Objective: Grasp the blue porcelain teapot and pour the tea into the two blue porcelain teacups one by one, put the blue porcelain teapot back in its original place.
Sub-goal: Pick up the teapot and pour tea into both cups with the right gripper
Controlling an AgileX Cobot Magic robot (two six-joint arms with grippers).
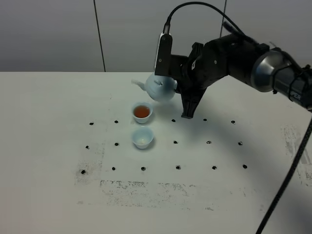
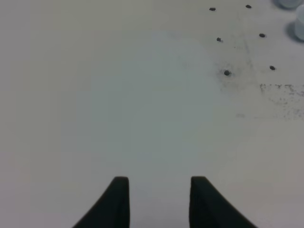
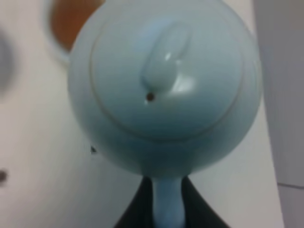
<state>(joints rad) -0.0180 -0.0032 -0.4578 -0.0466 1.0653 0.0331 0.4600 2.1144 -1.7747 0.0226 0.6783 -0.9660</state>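
Note:
My right gripper (image 1: 178, 82) is shut on the loop handle of the blue porcelain teapot (image 1: 161, 88) and holds it in the air, tilted, with its spout (image 1: 138, 84) pointing left. The right wrist view shows the teapot's lid and knob (image 3: 164, 66) close up, with the handle between the fingers of the gripper (image 3: 168, 211). The far teacup (image 1: 142, 112) holds brown tea and sits just below the teapot; it also shows in the right wrist view (image 3: 64, 23). The near teacup (image 1: 143, 137) looks empty. My left gripper (image 2: 159, 183) is open over bare table.
The white table (image 1: 48, 146) carries a grid of small black dots (image 1: 175, 143) and a scuffed patch (image 1: 146, 187) near the front. A black cable (image 1: 287, 180) hangs at the right. A grey wall (image 1: 58, 34) stands behind the table.

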